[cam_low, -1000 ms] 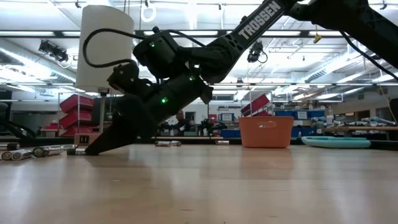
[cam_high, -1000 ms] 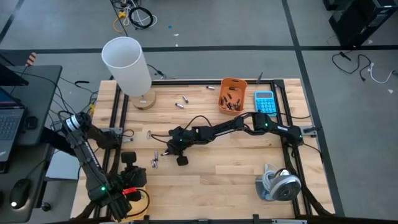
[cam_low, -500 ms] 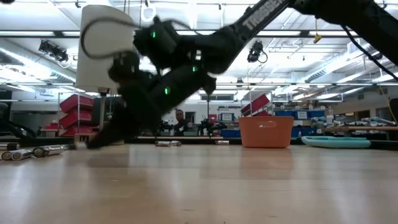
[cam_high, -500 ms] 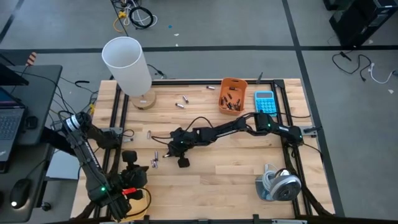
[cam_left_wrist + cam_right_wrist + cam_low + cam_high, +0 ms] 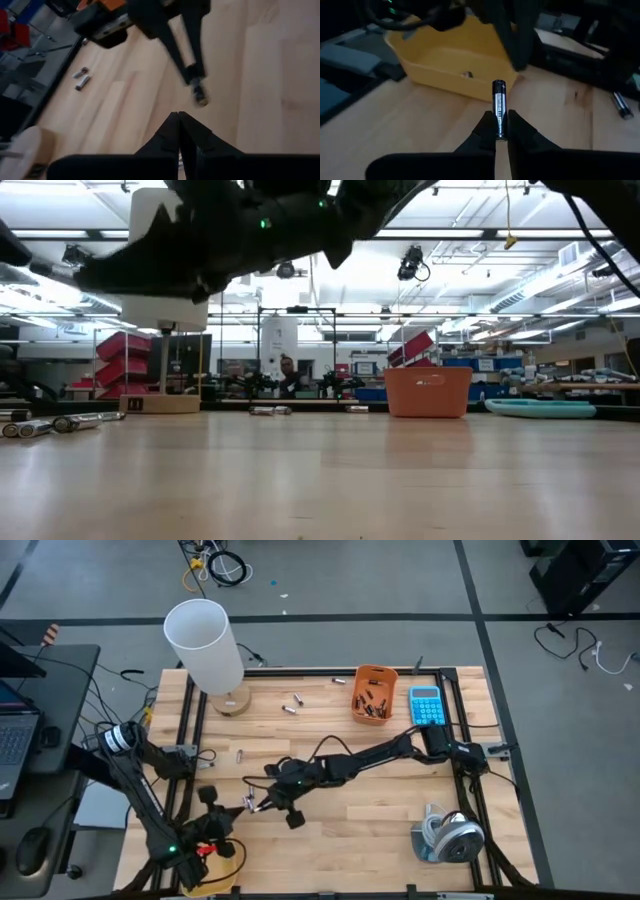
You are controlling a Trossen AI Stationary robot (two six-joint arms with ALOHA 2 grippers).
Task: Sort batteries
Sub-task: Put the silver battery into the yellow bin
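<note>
The right gripper (image 5: 256, 804) reaches across to the left part of the wooden table (image 5: 340, 815), near the front-left corner. The right wrist view shows what it carries: a dark battery (image 5: 499, 107) pinched upright between the two fingertips (image 5: 485, 131), with a yellow bin (image 5: 451, 65) beyond it that holds one small cell. The overhead picture partly hides that bin under the left arm but shows loose batteries (image 5: 291, 703) lying near the white cylinder (image 5: 204, 643), one more (image 5: 240, 755) left of centre, and several in the orange bin (image 5: 373, 692) beside the blue calculator (image 5: 426, 705). The left gripper (image 5: 178, 122) sits at the front-left corner with its fingers pressed together on nothing; its camera catches the right gripper's held battery (image 5: 199, 95) from outside. At table height, a row of batteries (image 5: 40, 424) lies at the left edge.
</note>
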